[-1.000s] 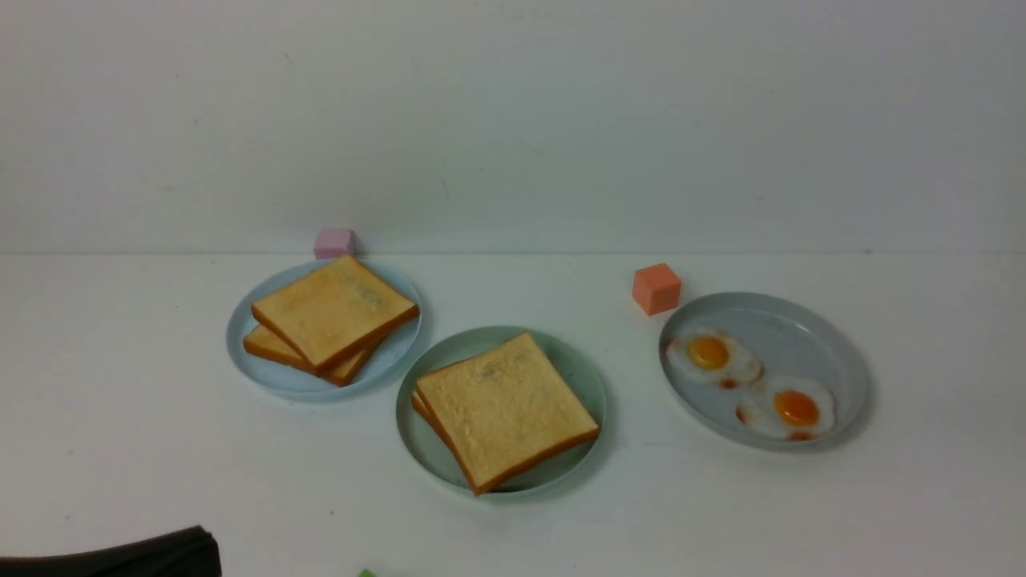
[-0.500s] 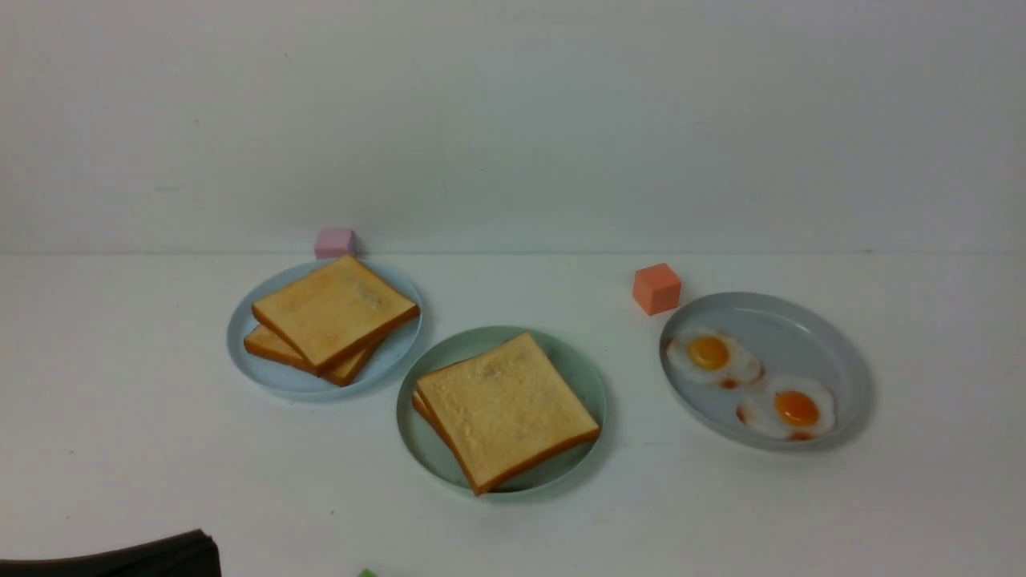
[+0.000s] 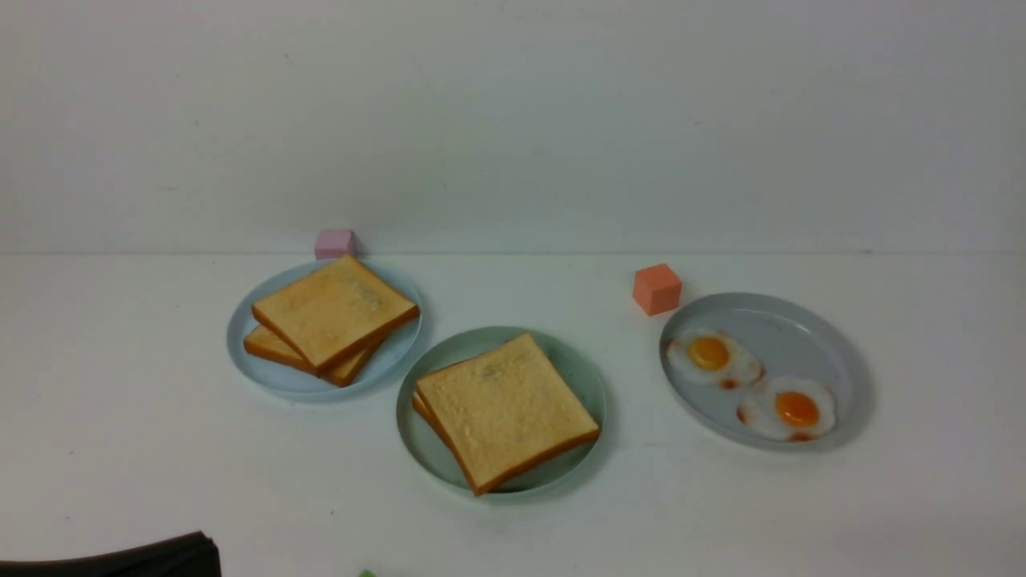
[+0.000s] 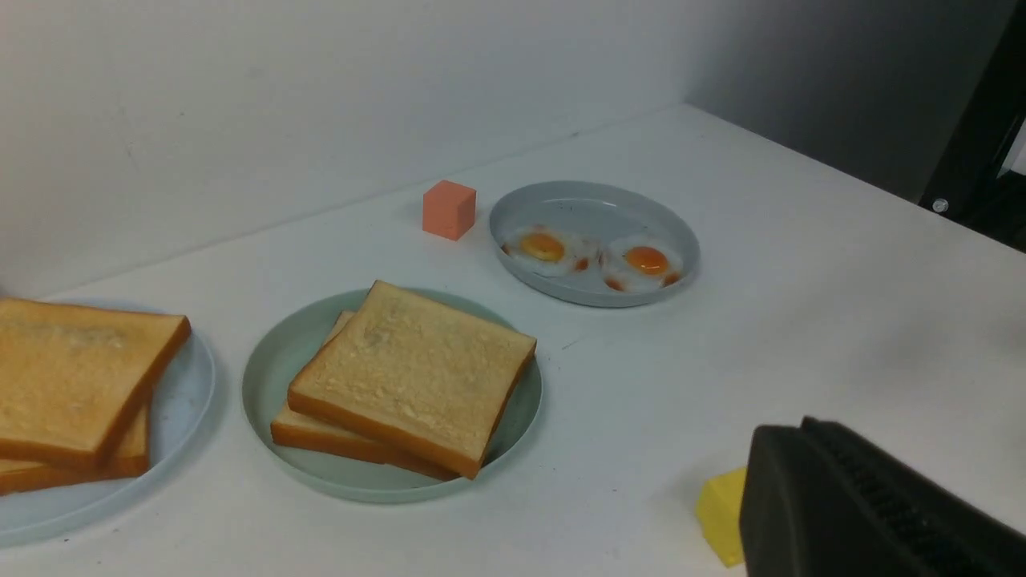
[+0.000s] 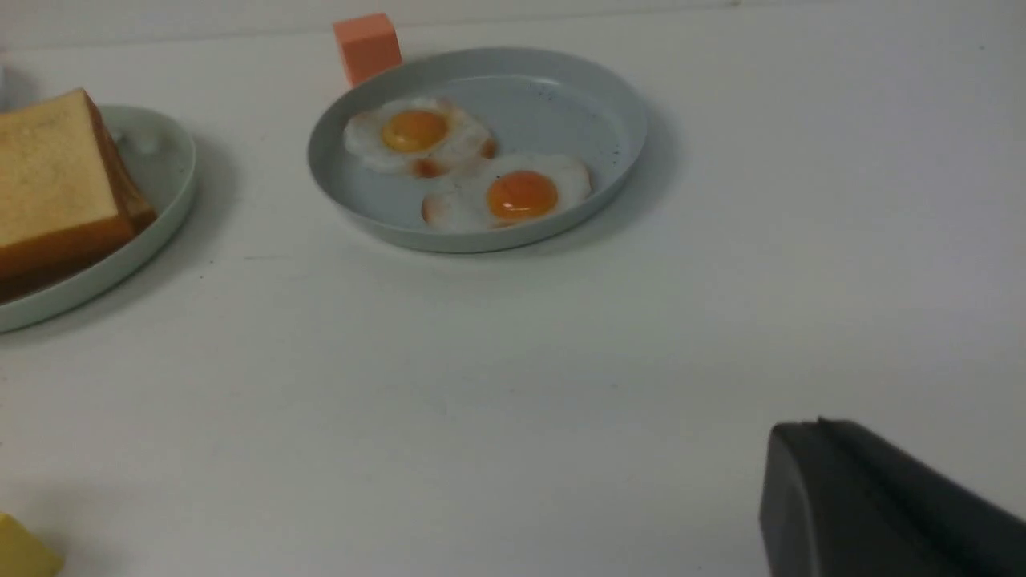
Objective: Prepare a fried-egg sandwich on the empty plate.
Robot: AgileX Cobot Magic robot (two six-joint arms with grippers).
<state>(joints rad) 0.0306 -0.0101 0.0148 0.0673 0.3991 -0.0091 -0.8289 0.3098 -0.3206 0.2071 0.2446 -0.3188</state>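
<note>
The mint-green plate (image 3: pixel 429 457) sits at the table's middle and holds two stacked toast slices; the top toast (image 3: pixel 505 409) lies slightly askew on the lower one. No egg shows between them. The stack also shows in the left wrist view (image 4: pixel 413 373) and the right wrist view (image 5: pixel 48 172). Two fried eggs (image 3: pixel 712 357) (image 3: pixel 789 409) lie on the grey plate (image 3: pixel 801 336) at the right. My left gripper (image 3: pixel 204 553) is at the near left edge, shut and empty; it also shows in its wrist view (image 4: pixel 801 429). My right gripper (image 5: pixel 809 429) is shut and empty, and out of the front view.
A pale blue plate (image 3: pixel 393 353) at the left holds two more toast slices (image 3: pixel 333 308). A pink cube (image 3: pixel 334 242) stands behind it. An orange cube (image 3: pixel 656 288) stands by the grey plate. A yellow cube (image 4: pixel 721 513) lies beside my left gripper.
My left gripper's tip has stayed at the near edge of the front view. Only my right gripper has moved.
</note>
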